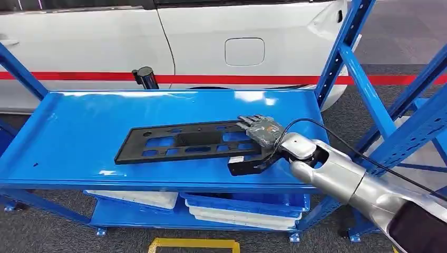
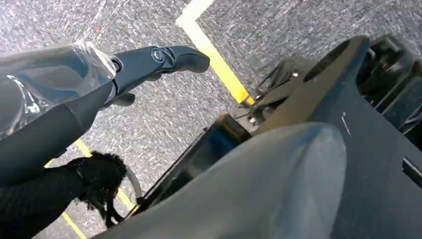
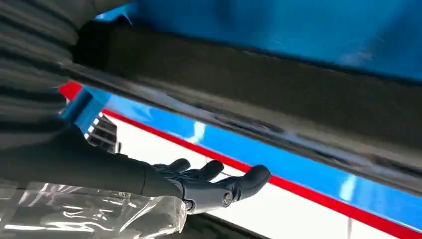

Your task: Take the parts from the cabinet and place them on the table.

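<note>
Centrally, one flat black panel (image 1: 190, 141), a long rectangle pierced by several cut-outs, lies on the glossy blue metal desk (image 1: 79, 121), its long axis running left to right and slightly tilted. One right hand (image 1: 261, 130) rests on the panel's right end, fingers (image 1: 248, 120) extended flat over it; whether they clasp it cannot be told. Below, a blue bin (image 1: 248, 203) and several white trays (image 1: 142, 197) sit on the lower shelf. Behind stands a white car (image 1: 211, 37) with a red barrier belt in front of it. The left hand (image 2: 149, 62) hangs above the grey floor, its fingers loosely spread and holding nothing.
</note>
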`<state>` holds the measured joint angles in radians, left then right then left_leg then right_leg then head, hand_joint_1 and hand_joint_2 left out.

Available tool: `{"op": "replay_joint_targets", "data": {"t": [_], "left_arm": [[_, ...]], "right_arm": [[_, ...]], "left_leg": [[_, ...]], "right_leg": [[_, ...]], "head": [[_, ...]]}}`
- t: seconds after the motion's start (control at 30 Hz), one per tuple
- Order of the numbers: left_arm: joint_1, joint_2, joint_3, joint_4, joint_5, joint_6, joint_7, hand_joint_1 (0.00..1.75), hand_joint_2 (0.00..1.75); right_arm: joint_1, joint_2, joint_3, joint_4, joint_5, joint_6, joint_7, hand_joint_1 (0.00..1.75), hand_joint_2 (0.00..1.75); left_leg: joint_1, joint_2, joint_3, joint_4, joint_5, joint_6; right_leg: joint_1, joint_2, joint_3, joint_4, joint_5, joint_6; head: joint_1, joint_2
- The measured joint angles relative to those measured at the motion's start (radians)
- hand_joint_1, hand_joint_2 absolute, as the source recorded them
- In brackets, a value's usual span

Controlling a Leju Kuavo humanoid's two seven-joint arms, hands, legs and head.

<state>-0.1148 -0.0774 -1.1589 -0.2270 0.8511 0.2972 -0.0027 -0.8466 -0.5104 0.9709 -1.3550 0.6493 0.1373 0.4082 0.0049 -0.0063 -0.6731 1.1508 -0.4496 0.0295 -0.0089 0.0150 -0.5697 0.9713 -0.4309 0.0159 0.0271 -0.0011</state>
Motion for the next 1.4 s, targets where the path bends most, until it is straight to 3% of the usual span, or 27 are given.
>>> {"op": "replay_joint_targets", "data": {"t": [0.03,0.07,0.1,0.13,0.17,0.2,0.27,0.3,0.37,0.4,0.43,0.5,0.57,0.6,0.7,0.77,0.87,0.9,0.93,1.0,1.07,1.1,1.2,1.27,1.3,1.37,1.4], "left_arm": [[0.0,0.0,0.0,0.0,0.0,0.0,0.002,0.0,0.0],[0.0,0.0,0.0,0.001,0.0,-0.001,0.002,0.0,0.0],[0.0,0.0,0.0,0.002,0.0,0.0,0.003,0.0,0.0],[0.001,0.0,0.0,0.003,-0.001,-0.001,0.003,0.0,0.0],[0.003,-0.001,0.0,0.003,-0.001,-0.001,0.003,0.0,0.0],[0.004,-0.001,0.0,0.003,-0.002,0.0,0.003,0.0,0.0],[0.003,-0.005,0.0,0.004,-0.004,-0.001,0.002,0.0,0.0],[0.003,-0.006,0.0,0.004,-0.004,-0.001,0.002,0.0,0.0],[0.004,-0.008,0.0,0.005,-0.004,-0.001,0.002,0.0,0.0],[0.004,-0.008,0.0,0.005,-0.004,-0.001,0.002,0.0,0.0],[0.005,-0.008,0.0,0.006,-0.004,-0.001,0.002,0.0,0.0],[0.004,-0.009,0.0,0.006,-0.006,-0.001,0.002,0.0,0.0],[0.004,-0.009,0.0,0.006,-0.007,-0.001,0.002,0.0,0.0],[0.003,-0.009,0.0,0.006,-0.007,-0.001,0.002,0.0,0.0],[0.003,-0.01,0.0,0.006,-0.009,-0.001,0.004,0.0,0.0],[0.002,-0.01,0.0,0.007,-0.01,-0.001,0.005,0.0,0.0],[0.003,-0.011,0.0,0.007,-0.01,-0.01,0.005,0.0,0.0],[0.002,-0.011,0.0,0.007,-0.01,-0.014,0.005,0.0,0.0],[0.002,-0.01,0.0,0.007,-0.01,-0.017,0.005,0.0,0.0],[0.002,-0.009,0.0,0.007,-0.01,-0.018,0.005,0.0,0.0],[0.002,-0.009,0.0,0.007,-0.009,-0.019,0.005,0.0,0.0],[0.002,-0.009,0.0,0.007,-0.007,-0.019,0.005,0.0,0.0],[0.006,-0.008,0.0,0.007,0.001,-0.023,0.002,0.0,0.0],[0.006,-0.008,0.0,0.008,0.005,-0.024,-0.002,0.0,0.0],[0.005,-0.008,0.0,0.008,0.006,-0.023,-0.003,0.0,0.0],[0.006,-0.009,0.0,0.008,0.013,-0.013,-0.004,0.0,0.0],[0.007,-0.009,0.0,0.008,0.014,-0.01,-0.005,0.0,0.0]], "right_arm": [[-0.004,0.002,0.005,0.005,0.0,0.0,0.0,0.0,1.75],[-0.005,0.003,0.006,0.009,0.0,0.0,0.0,0.0,1.75],[-0.007,0.004,0.008,0.013,0.0,0.0,0.0,0.0,1.75],[-0.01,0.005,0.012,0.015,-0.001,0.0,-0.002,0.09,1.75],[-0.014,0.005,0.013,0.016,-0.002,-0.002,-0.004,1.68,1.75],[-0.016,0.004,0.014,0.019,-0.006,-0.004,-0.01,1.75,1.75],[-0.013,0.003,0.018,0.021,-0.017,-0.011,-0.027,1.75,1.75],[-0.015,0.003,0.021,0.021,-0.022,-0.013,-0.035,1.75,1.75],[-0.009,0.003,0.028,0.021,-0.025,-0.016,-0.042,1.75,1.75],[-0.003,0.003,0.029,0.021,-0.027,-0.018,-0.044,1.75,1.75],[0.0,0.003,0.03,0.021,-0.03,-0.019,-0.046,1.75,1.75],[0.0,0.003,0.033,0.021,-0.031,-0.021,-0.047,1.75,1.75],[-0.004,0.003,0.033,0.02,-0.031,-0.024,-0.047,1.75,1.75],[-0.008,0.002,0.032,0.02,-0.031,-0.027,-0.047,1.75,1.75],[-0.006,0.002,0.033,0.019,-0.032,-0.033,-0.047,1.75,1.75],[-0.006,0.001,0.032,0.019,-0.034,-0.038,-0.05,1.75,1.75],[0.004,0.0,0.031,0.009,-0.053,-0.061,-0.056,1.75,1.75],[0.01,0.0,0.03,0.007,-0.054,-0.064,-0.057,1.75,1.75],[0.014,0.0,0.03,0.004,-0.055,-0.064,-0.057,1.75,1.75],[0.019,-0.001,0.029,0.0,-0.055,-0.064,-0.059,1.75,1.75],[0.019,-0.002,0.024,-0.008,-0.072,-0.071,-0.064,1.75,1.75],[0.021,-0.002,0.021,-0.015,-0.098,-0.086,-0.073,1.75,1.75],[0.033,-0.001,-0.004,-0.057,-0.234,-0.146,-0.095,1.75,1.75],[0.032,0.0,-0.032,-0.116,-0.33,-0.17,-0.103,1.75,1.75],[0.031,0.005,-0.042,-0.136,-0.368,-0.182,-0.109,1.75,1.75],[0.028,0.01,-0.068,-0.203,-0.487,-0.213,-0.126,1.75,1.75],[0.027,0.01,-0.078,-0.238,-0.54,-0.221,-0.13,1.75,1.75]], "left_leg": [[-0.008,0.0,0.043,-0.096,0.045,0.017],[-0.019,-0.001,0.073,-0.169,0.066,0.036],[-0.022,0.001,0.08,-0.187,0.056,0.044],[-0.026,0.001,0.08,-0.185,0.057,0.044],[-0.027,0.002,0.081,-0.187,0.056,0.044],[-0.027,0.001,0.085,-0.194,0.059,0.045],[-0.014,0.001,0.109,-0.227,0.075,0.041],[-0.013,0.002,0.11,-0.229,0.075,0.044],[-0.013,0.002,0.111,-0.228,0.075,0.046],[-0.013,0.002,0.11,-0.227,0.074,0.046],[-0.013,0.002,0.111,-0.227,0.074,0.046],[-0.01,0.001,0.114,-0.225,0.071,0.043],[-0.01,0.0,0.117,-0.22,0.064,0.033],[-0.017,-0.001,0.114,-0.21,0.058,0.026],[-0.013,0.0,0.114,-0.213,0.057,0.014],[-0.007,0.001,0.104,-0.188,0.039,0.0],[-0.002,0.001,0.001,0.04,-0.078,-0.019],[-0.001,0.001,-0.033,0.11,-0.1,-0.022],[0.0,0.001,-0.044,0.134,-0.099,-0.024],[0.001,0.001,0.001,0.039,-0.04,-0.021],[0.001,0.001,0.093,-0.156,0.045,-0.009],[-0.005,0.0,0.114,-0.203,0.044,-0.003],[-0.011,0.0,0.109,-0.202,0.045,0.007],[-0.003,0.002,0.118,-0.216,0.056,0.023],[-0.004,0.002,0.119,-0.217,0.055,0.028],[-0.005,0.002,0.12,-0.217,0.055,0.035],[-0.005,0.001,0.12,-0.216,0.054,0.036]], "right_leg": [[0.004,0.001,0.005,0.0,-0.002,-0.001],[0.003,0.0,0.007,-0.001,-0.004,-0.001],[0.013,-0.001,0.005,0.001,-0.007,0.005],[0.007,-0.003,0.003,-0.001,-0.006,0.01],[0.005,-0.004,0.004,-0.003,-0.007,0.014],[0.005,-0.004,0.007,-0.009,-0.006,0.018],[0.008,-0.006,0.007,0.011,-0.026,0.028],[0.007,-0.006,-0.015,0.059,-0.056,0.031],[0.003,-0.006,-0.102,0.229,-0.13,0.039],[0.002,-0.006,-0.135,0.287,-0.141,0.042],[-0.001,-0.007,-0.144,0.296,-0.13,0.045],[-0.007,-0.008,-0.099,0.185,-0.053,0.05],[-0.013,-0.015,-0.012,0.01,0.021,0.051],[-0.006,-0.013,0.0,-0.021,0.016,0.045],[-0.002,-0.009,-0.004,-0.016,0.016,0.022],[-0.01,-0.01,-0.001,-0.021,0.023,0.009],[-0.01,-0.011,-0.005,-0.02,0.023,0.001],[-0.01,-0.011,-0.005,-0.02,0.023,0.001],[-0.01,-0.011,-0.005,-0.02,0.023,0.001],[-0.01,-0.008,-0.003,-0.02,0.023,0.001],[-0.01,-0.006,-0.001,-0.02,0.021,0.004],[-0.004,-0.005,-0.003,-0.018,0.02,0.009],[-0.005,-0.006,-0.009,-0.019,0.023,0.024],[-0.01,-0.007,-0.014,-0.006,0.01,0.034],[-0.009,-0.009,-0.028,0.031,-0.019,0.035],[-0.009,-0.009,-0.102,0.199,-0.106,0.036],[-0.009,-0.009,-0.136,0.274,-0.133,0.038]], "head": [[0.0,0.0],[0.0,0.0],[0.001,0.0],[0.001,0.0],[0.001,0.0],[0.0,0.0],[0.003,0.0],[0.004,0.0],[0.005,0.0],[0.005,0.0],[0.005,0.0],[0.005,0.0],[0.005,0.0],[0.005,0.0],[0.003,0.0],[0.004,0.0],[0.002,0.0],[0.003,0.0],[0.003,0.0],[0.003,0.0],[0.003,0.0],[0.003,0.0],[0.005,0.0],[0.005,0.0],[0.005,0.0],[0.005,0.0],[0.005,0.0]]}}
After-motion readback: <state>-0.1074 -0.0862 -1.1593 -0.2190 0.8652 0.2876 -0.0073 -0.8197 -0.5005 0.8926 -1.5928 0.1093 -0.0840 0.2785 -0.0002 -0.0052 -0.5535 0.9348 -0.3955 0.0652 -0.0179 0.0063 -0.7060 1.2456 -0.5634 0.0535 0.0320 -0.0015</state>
